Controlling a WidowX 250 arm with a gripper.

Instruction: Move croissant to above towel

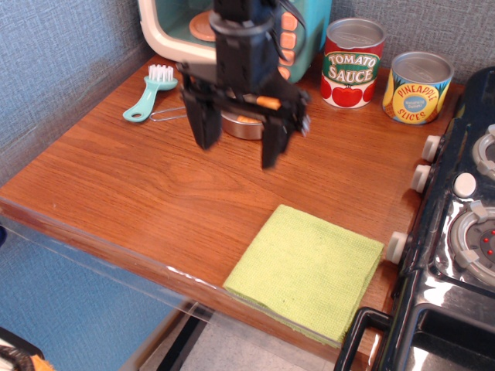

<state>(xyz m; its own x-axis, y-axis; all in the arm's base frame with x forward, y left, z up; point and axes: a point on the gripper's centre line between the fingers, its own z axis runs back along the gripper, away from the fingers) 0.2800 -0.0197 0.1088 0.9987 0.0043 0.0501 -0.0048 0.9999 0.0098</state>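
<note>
we see the jaws (238, 143) spread wide apart with nothing between them, hanging over the far middle of the wooden bench (124, 185). just behind them sits a steel pan (244, 126), mostly hidden by the arm, and a sliver of the orange croissant (268, 102) shows in the pan between the two black fingers (274, 145); we cannot tell how it lies there.

the lime-green towel (309, 269) lies flat at the near right of the bench, well apart from the pan. its near corner reaches the bench's front edge, and its right corner comes close to a white knob (396, 246) on the black toy stove (456, 255) that borders the bench on the right.

between pan and towel we find a bare stretch of wood, and the whole left half of the bench is open too. along the far edge stand a teal toy oven (174, 31), a tomato sauce can (352, 63) and a pineapple slices can (418, 87). a teal brush (151, 93) lies at the far left, near the pan's wire handle (166, 117).
</note>
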